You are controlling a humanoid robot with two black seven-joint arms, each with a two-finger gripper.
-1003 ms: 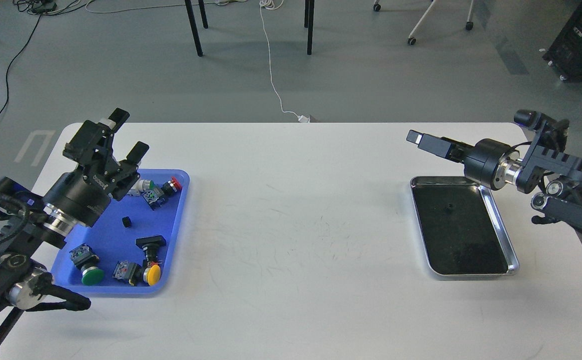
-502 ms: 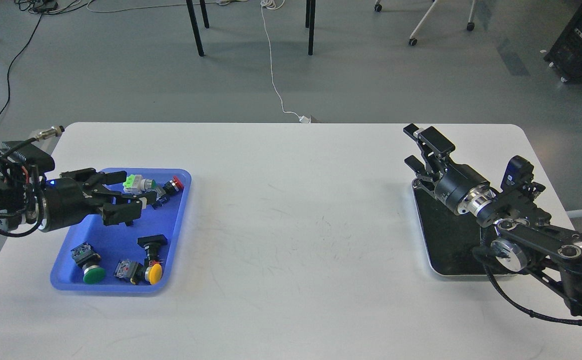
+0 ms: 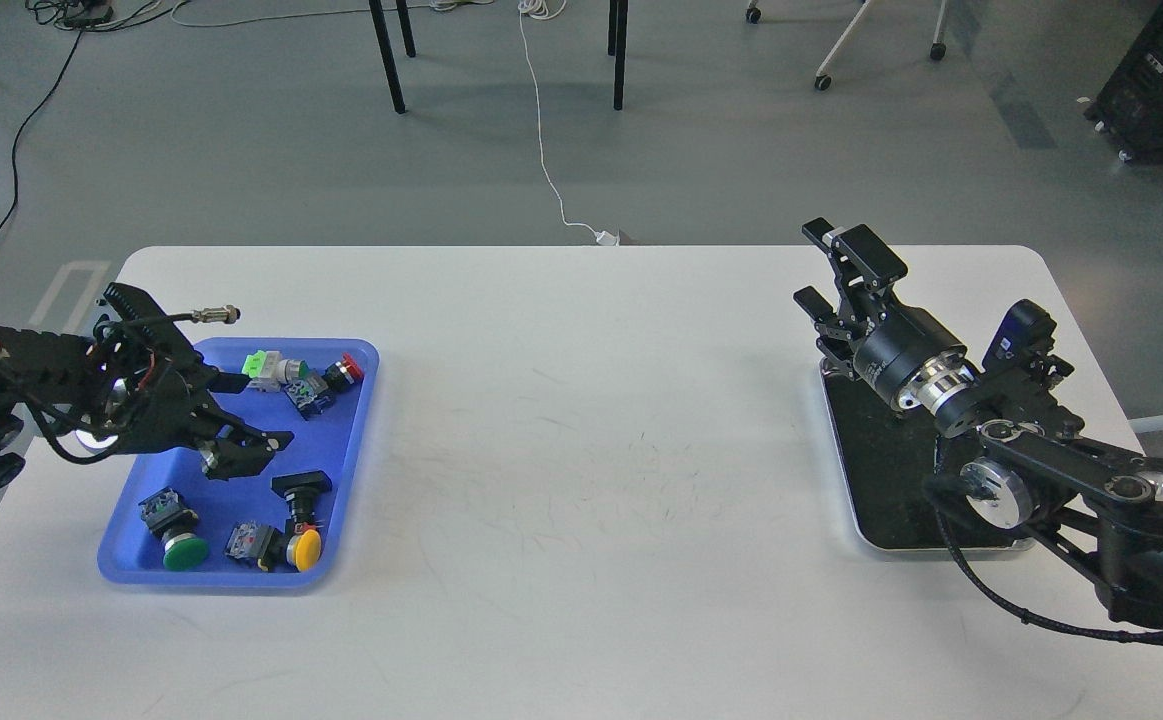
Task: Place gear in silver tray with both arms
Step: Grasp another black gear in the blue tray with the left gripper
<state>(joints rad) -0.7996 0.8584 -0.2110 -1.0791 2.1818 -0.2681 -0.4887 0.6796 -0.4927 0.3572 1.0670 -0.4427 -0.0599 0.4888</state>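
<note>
Since half a second ago, my left gripper [image 3: 246, 412] has dropped lower over the blue tray [image 3: 361, 400] and my right gripper [image 3: 836, 270] has risen slightly toward the far table edge; the trays themselves lie where they lay. Silver tray [image 3: 846, 470]: rests on the right part of the white table [image 3: 581, 450], long side running away from me, its dark floor largely covered by my right arm, which crosses it from the lower right. Right gripper: held just beyond the tray's far left corner, fingers apart, nothing between them. The gear cannot be made out in this view; the spot in the blue tray where a small black piece lay a second ago is now under my left gripper. Left gripper: reaches in from the left over the middle of the blue tray, fingers spread, one toward the far side and one toward the near side; whether anything lies between them I cannot tell. Blue tray contents: a green push button [image 3: 184, 552] and a yellow push button [image 3: 307, 546] near the front rim, a black-capped switch [image 3: 301, 486] just behind the yellow one, and a red push button [image 3: 349, 368] with green-marked parts at the far rim.
</note>
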